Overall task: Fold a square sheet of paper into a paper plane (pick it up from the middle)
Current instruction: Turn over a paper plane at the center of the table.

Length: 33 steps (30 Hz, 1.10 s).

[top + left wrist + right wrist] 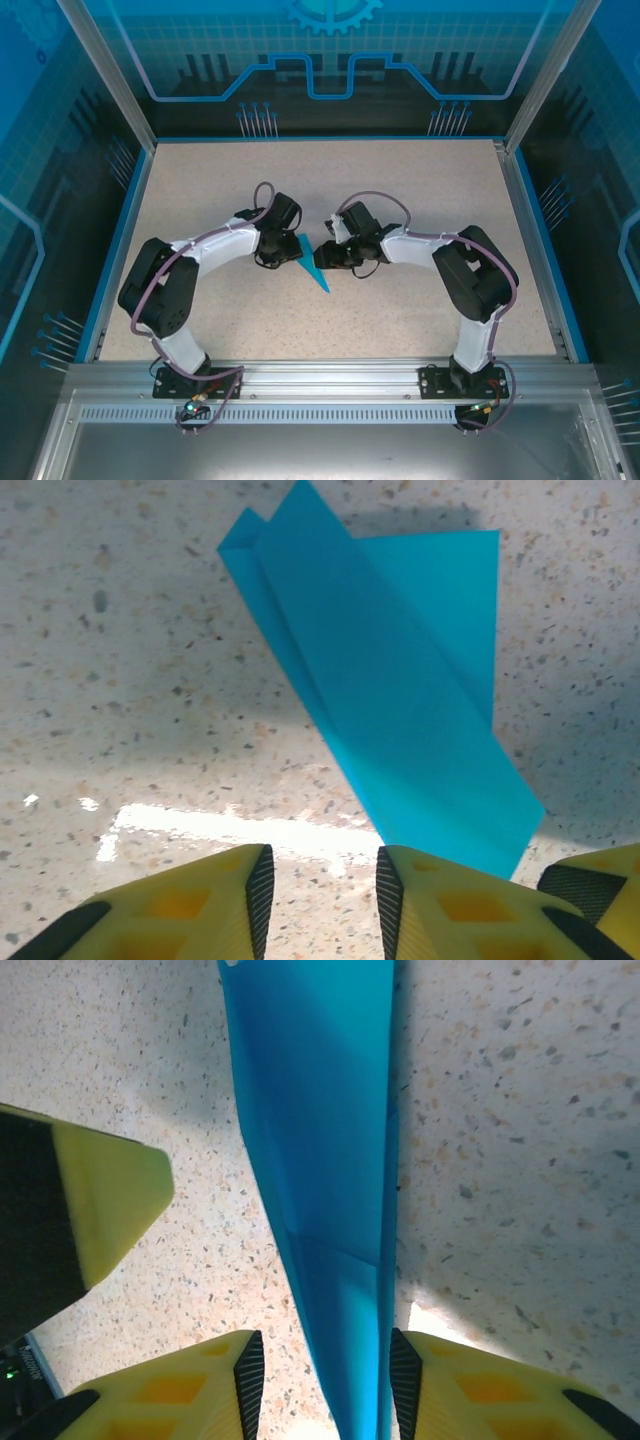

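The teal-blue paper plane (312,267) lies on the speckled table as a narrow creased dart, its tip pointing toward the near edge, between the two grippers. My left gripper (291,246) is open just left of the plane's wide end (400,700), with bare table between its fingers (255,885). My right gripper (336,256) is open and straddles the plane (325,1140). The paper runs between its jaws, close against the right pad (403,1375) and apart from the left pad. Folded layers and a crease show along the plane's length.
A blue rim (125,225) and aluminium posts frame the speckled table (400,330). The other arm's yellow finger (100,1195) sits close on the left in the right wrist view. A yellow finger (600,880) also shows at the lower right of the left wrist view.
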Available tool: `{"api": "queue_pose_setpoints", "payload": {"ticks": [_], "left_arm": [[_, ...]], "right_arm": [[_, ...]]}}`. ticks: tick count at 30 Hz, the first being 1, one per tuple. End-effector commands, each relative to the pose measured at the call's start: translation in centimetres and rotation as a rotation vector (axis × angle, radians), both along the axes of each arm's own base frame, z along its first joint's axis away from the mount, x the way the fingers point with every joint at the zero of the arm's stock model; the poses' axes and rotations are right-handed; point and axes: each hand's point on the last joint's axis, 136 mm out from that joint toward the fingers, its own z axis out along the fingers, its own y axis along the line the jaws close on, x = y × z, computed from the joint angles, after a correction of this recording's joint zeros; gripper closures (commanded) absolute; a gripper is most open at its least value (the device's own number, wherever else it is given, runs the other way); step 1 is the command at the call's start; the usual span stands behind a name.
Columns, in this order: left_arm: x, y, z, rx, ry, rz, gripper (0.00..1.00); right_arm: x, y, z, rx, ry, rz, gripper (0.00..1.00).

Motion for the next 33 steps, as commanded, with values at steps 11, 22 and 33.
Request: {"api": "queue_pose_setpoints", "payload": {"ticks": [11,22,33], "left_arm": [[4.2,-1.2,1.8,-0.173,-0.086,0.053,0.33],[3.7,-0.7,-0.1,-0.154,-0.026,0.051,0.49],[1.5,0.9,-1.1,-0.155,-0.006,0.069,0.68]], "right_arm": [[0.8,-0.4,-1.7,-0.053,0.015,-0.039,0.65],[0.3,1.0,-1.6,-0.007,0.018,0.016,0.62],[-0.3,2.0,-1.6,-0.032,0.006,0.074,0.61]]}}
